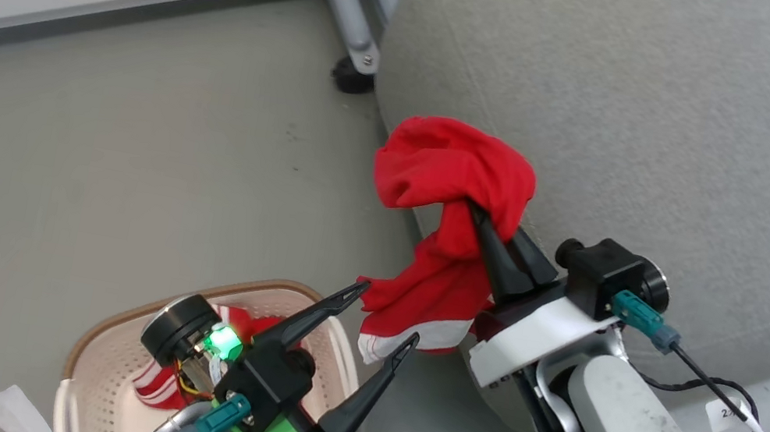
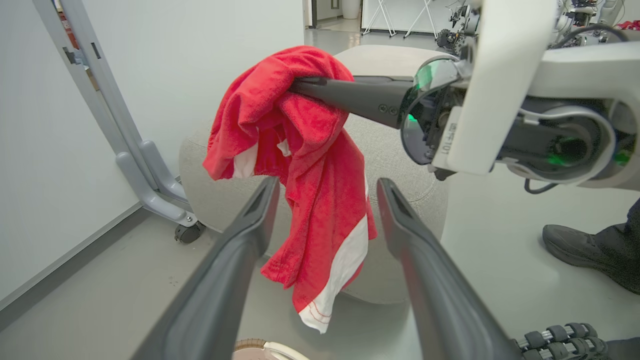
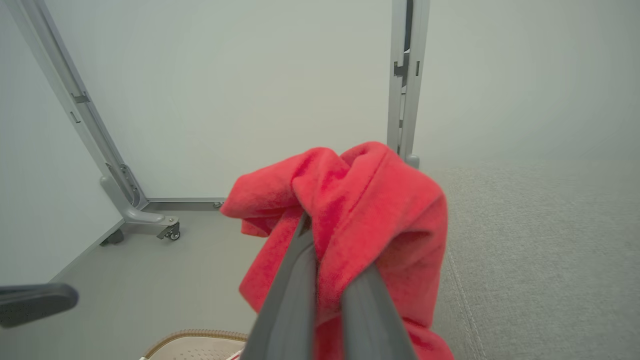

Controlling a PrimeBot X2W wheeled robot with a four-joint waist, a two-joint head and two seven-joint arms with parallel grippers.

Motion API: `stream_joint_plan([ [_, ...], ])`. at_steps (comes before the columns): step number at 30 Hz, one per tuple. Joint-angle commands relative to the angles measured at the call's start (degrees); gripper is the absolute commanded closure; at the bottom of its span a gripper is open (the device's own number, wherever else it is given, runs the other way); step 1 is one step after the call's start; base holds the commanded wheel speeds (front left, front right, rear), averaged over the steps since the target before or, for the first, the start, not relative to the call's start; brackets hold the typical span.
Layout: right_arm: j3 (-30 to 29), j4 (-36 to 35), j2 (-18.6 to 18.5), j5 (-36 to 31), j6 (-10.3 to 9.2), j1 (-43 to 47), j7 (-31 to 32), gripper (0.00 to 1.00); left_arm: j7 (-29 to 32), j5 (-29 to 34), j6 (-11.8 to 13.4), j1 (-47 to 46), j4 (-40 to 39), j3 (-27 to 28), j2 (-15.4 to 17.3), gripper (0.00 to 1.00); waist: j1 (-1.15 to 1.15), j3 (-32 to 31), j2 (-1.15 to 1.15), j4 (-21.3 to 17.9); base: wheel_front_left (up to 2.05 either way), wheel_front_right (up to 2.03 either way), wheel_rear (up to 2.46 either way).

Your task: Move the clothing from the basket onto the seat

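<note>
Right gripper (image 1: 481, 219) clamps the top (image 1: 452, 172), centre frame, beside the seat (image 1: 645, 135). Left gripper (image 1: 390, 313): wide open over the basket (image 1: 105, 357), lower left.

Open floor (image 1: 89, 140) left of seat (image 1: 645, 135)

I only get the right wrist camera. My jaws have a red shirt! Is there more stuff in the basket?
Observer: Yes. A striped jersey lies in the basket.
Operator: What about my left side?
Observer: The left gripper hangs above the basket, jaws open, holding nothing.
Operator: Is it put down yet?
Observer: Not yet. The top hangs from the right gripper, and its white hem dangles in the air beside the seat.
</note>
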Motion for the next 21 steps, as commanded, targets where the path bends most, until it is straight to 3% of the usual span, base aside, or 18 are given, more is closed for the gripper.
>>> stream_joint_plan([
  [1, -1.0, 0.4, 0.1, -0.3, 0.0, 0.2, -0.5, 1.0, 0.4, 0.5, -0.2, -1.2, -0.3, 0.1, 0.8, 0.0, 0.0, 4.1, 0.0, -5.9, 0.0, 0.0, 0.0],
  [11, -10.1, 4.5, -1.4, 1.8, 0.0, -5.7, -1.7, 1.0, 1.4, 1.2, -0.9, -5.2, -2.1, -0.3, 0.9, 0.0, 0.0, 9.7, 0.0, -6.8, 0.0, 0.0, 0.0],
  [21, -23.2, 5.4, -8.1, 1.1, 0.0, -19.3, -1.8, 1.0, 2.1, 4.8, -1.7, -13.9, -4.8, 0.8, 2.3, 0.0, 0.0, 21.5, 0.0, -0.7, 0.0, 0.0, 0.0],
])
